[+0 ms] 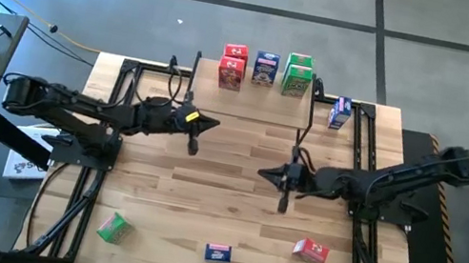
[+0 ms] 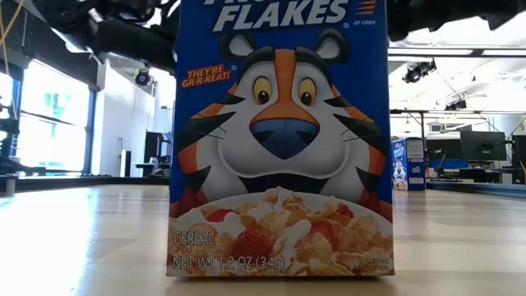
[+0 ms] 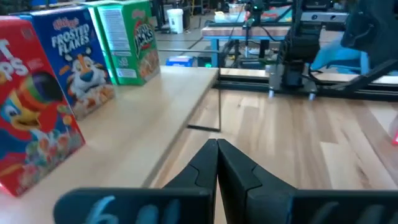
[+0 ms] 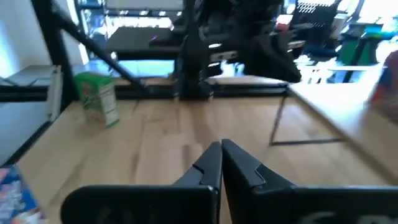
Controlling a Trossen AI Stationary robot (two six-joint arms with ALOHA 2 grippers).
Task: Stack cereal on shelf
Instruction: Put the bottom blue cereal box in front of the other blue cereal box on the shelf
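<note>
The shelf [image 1: 249, 105] stands at the table's far edge. A red [image 1: 232, 66], a blue [image 1: 266, 69] and a green cereal box [image 1: 298, 75] stand in a row along the far side of its top board. The left wrist view shows them upright as red [image 3: 31, 106], blue [image 3: 76, 62] and green [image 3: 127, 40]. My left gripper [image 1: 212, 126] hovers shut by the shelf's near left corner, touching nothing. My right gripper [image 1: 264, 173] is shut over mid-table, its fingers [image 4: 221, 149] empty. Another blue box [image 1: 340, 112] stands right of the shelf.
Three loose boxes lie near the table's near edge: green [image 1: 113, 226], blue [image 1: 218, 252], red [image 1: 310, 251]. The blue one fills the low view [image 2: 279, 140]. Black frame rails [image 1: 122, 112] run along both table sides. Bare wood [image 1: 204, 194] lies between the grippers and the near boxes.
</note>
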